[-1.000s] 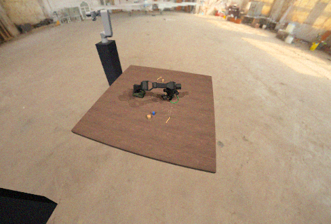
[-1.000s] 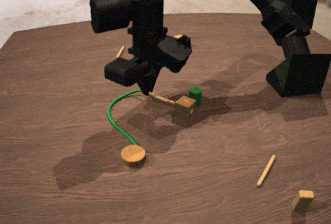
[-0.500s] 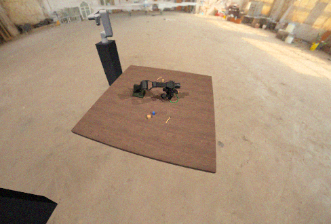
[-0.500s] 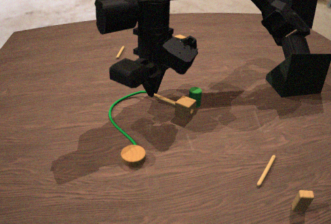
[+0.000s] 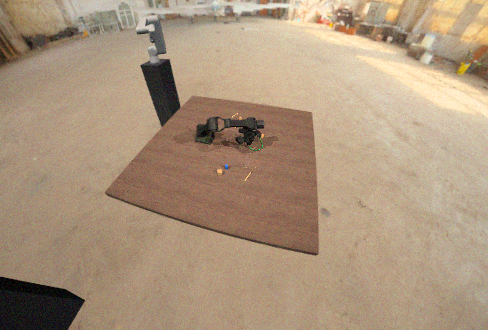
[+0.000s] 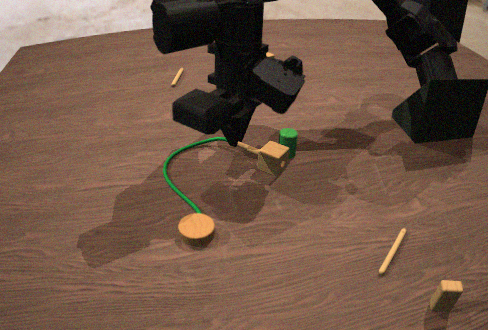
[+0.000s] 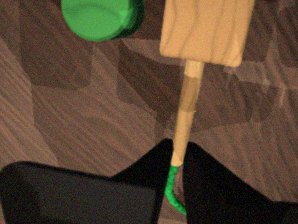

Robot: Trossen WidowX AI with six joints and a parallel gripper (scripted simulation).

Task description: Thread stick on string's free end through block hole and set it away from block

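The wooden block (image 6: 272, 150) (image 7: 206, 32) sits tilted on the table. My gripper (image 6: 236, 144) (image 7: 177, 148) is shut on the string end of the wooden stick (image 6: 249, 147) (image 7: 184, 120), just beside the block. The stick runs level from the fingertips to the block's near side, and its front part is hidden in the block. A pale spot shows in the hole on the opposite face, seemingly the stick's tip. The green string (image 6: 168, 178) (image 7: 171, 182) (image 5: 262, 146) curves from the fingers to the round button (image 6: 196, 226) (image 5: 262, 136).
A green cylinder (image 6: 288, 136) (image 7: 97, 19) stands close to the block. A loose stick (image 6: 392, 251) and a small wooden piece (image 6: 446, 294) lie towards the robot camera's near right. Another loose stick (image 6: 177, 77) (image 5: 248, 176) and a blue cylinder (image 5: 226, 166) are farther off.
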